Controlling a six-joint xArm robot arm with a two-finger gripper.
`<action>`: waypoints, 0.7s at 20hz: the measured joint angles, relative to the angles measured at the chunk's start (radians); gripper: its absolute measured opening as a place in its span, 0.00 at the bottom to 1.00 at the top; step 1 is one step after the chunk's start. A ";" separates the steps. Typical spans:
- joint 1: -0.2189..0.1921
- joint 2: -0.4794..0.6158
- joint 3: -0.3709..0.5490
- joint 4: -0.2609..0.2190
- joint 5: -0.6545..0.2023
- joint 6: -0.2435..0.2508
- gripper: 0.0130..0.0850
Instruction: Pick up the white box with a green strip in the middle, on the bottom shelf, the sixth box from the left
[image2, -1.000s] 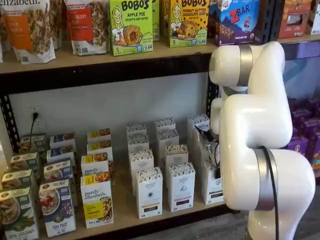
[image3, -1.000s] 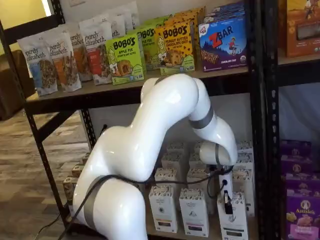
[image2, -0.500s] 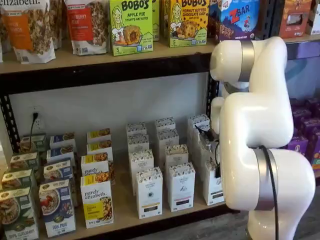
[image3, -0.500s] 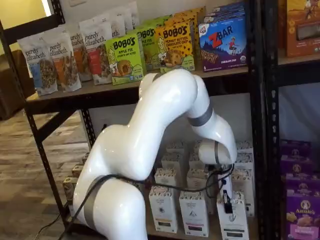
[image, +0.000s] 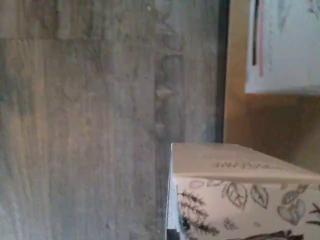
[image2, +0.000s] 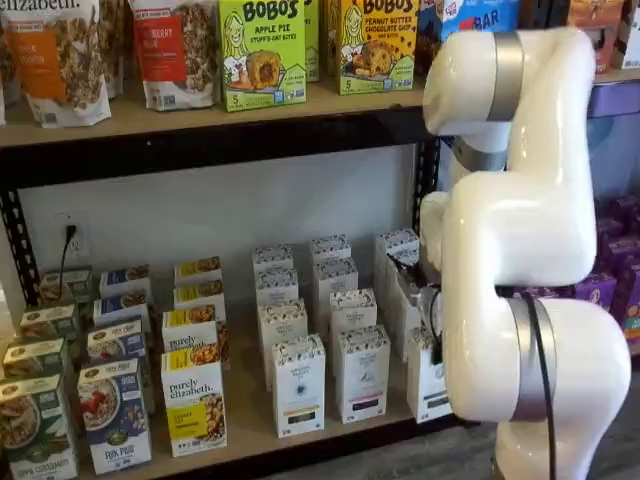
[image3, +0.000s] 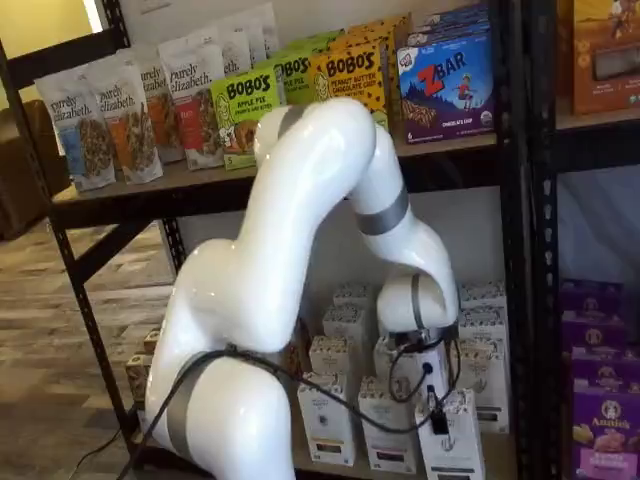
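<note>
The gripper (image3: 437, 415) looks clamped on the white box (image3: 450, 440) at the bottom shelf (image2: 250, 425) front edge, so lifting it clear comes next.

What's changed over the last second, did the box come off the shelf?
In both shelf views the arm has risen a little, and the white box at its wrist has shifted only slightly with it, apparently held. The fingers are too dark to read. The bottom shelf and the other cartons look unmoved.
</note>
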 joint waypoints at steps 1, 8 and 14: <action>0.001 -0.037 0.047 -0.001 -0.010 0.002 0.44; 0.043 -0.318 0.291 0.056 0.088 -0.011 0.44; 0.101 -0.567 0.463 0.113 0.163 -0.011 0.44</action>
